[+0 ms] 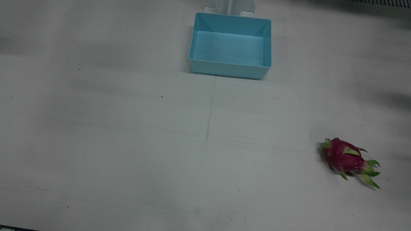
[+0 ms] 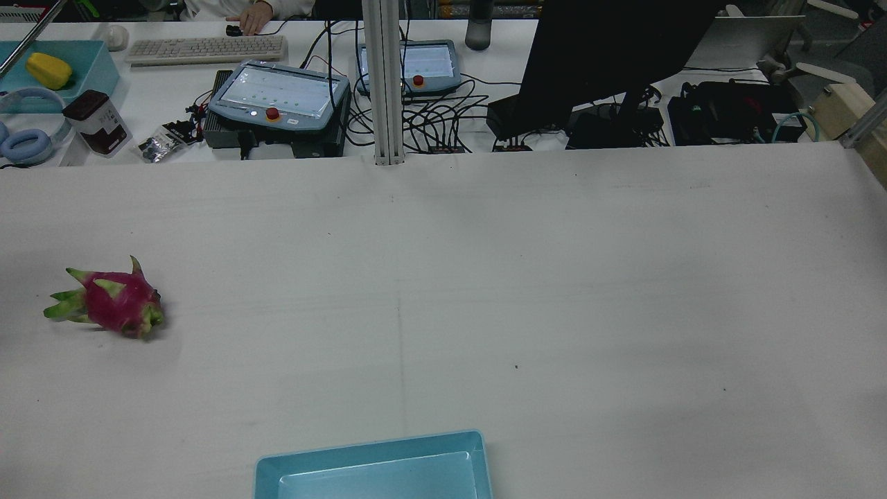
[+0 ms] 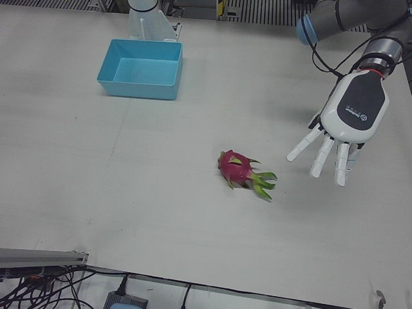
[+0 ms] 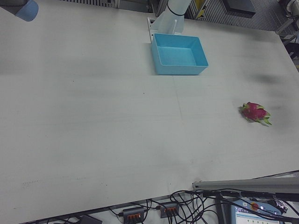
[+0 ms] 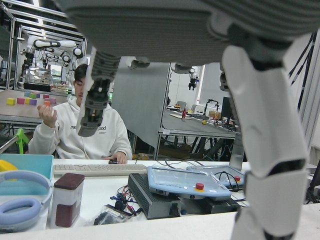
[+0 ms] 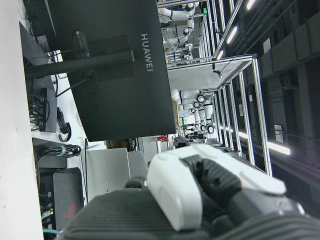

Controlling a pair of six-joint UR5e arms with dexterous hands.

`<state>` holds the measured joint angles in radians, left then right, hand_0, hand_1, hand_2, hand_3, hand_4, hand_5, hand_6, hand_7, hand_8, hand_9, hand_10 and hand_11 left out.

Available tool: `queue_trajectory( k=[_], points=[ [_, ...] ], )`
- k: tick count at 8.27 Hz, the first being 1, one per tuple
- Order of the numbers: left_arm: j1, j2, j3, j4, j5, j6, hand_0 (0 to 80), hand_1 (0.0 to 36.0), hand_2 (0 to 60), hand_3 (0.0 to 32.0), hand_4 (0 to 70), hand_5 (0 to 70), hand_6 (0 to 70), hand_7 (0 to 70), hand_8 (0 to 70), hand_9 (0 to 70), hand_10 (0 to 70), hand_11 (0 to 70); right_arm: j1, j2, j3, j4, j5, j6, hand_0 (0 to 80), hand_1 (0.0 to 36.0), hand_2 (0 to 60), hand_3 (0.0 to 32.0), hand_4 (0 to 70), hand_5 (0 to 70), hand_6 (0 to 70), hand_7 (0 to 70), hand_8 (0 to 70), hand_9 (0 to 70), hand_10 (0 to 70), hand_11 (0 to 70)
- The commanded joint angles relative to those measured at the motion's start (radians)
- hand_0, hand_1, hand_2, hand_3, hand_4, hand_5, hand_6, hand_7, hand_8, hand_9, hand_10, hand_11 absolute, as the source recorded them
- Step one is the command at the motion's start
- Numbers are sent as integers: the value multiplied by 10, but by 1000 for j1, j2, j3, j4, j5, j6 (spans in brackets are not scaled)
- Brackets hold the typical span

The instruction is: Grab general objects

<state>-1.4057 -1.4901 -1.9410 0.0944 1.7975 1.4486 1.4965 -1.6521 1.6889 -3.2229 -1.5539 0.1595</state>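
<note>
One dragon fruit (image 3: 239,170) lies on its side on the white tabletop (image 3: 129,180), well apart from the empty blue bin (image 3: 140,69) near the arm pedestals. Only the left-front and left hand views show the left hand (image 3: 344,122), which hovers beside the fruit's leafy end with fingers spread wide, holding nothing and touching nothing; front and rear views show fruit, bin and tabletop. Right hand (image 6: 200,200) appears only in its own view, too close to tell if it is spread or closed, facing a dark monitor (image 6: 105,65).
</note>
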Motion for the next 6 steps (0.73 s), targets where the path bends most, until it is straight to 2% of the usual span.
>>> queue_trajectory(
  k=[1,2,3,4,5,6],
  points=[
    [-10,-99,-47,129,-46,77,517,178,10,320,0,0,0,0,0,0,0,0,-1,0,2,0,0,0,0,0,0,0,0,0,0,0,0,0,0,0],
    [-9,-123,-64,171,-47,154,517,179,11,320,0,0,0,0,0,0,0,0,1,0,2,0,0,0,0,0,0,0,0,0,0,0,0,0,0,0],
    [-10,-124,-82,172,-50,197,519,182,14,320,0,0,0,0,0,0,0,0,1,0,0,0,0,0,0,0,0,0,0,0,0,0,0,0,0,0],
    [-13,-124,-88,153,-49,197,515,178,12,320,0,0,0,0,0,0,0,0,1,0,2,0,0,0,0,0,0,0,0,0,0,0,0,0,0,0],
    [-9,-119,-76,89,-35,191,521,182,8,320,0,0,0,0,0,0,0,0,1,0,2,0,0,2,0,0,0,0,0,0,0,0,0,0,0,0],
    [-4,-110,-78,43,-2,170,516,179,12,320,0,0,0,0,0,0,0,0,1,0,2,0,-2,0,0,0,0,0,0,0,0,0,0,0,0,0]
  ],
)
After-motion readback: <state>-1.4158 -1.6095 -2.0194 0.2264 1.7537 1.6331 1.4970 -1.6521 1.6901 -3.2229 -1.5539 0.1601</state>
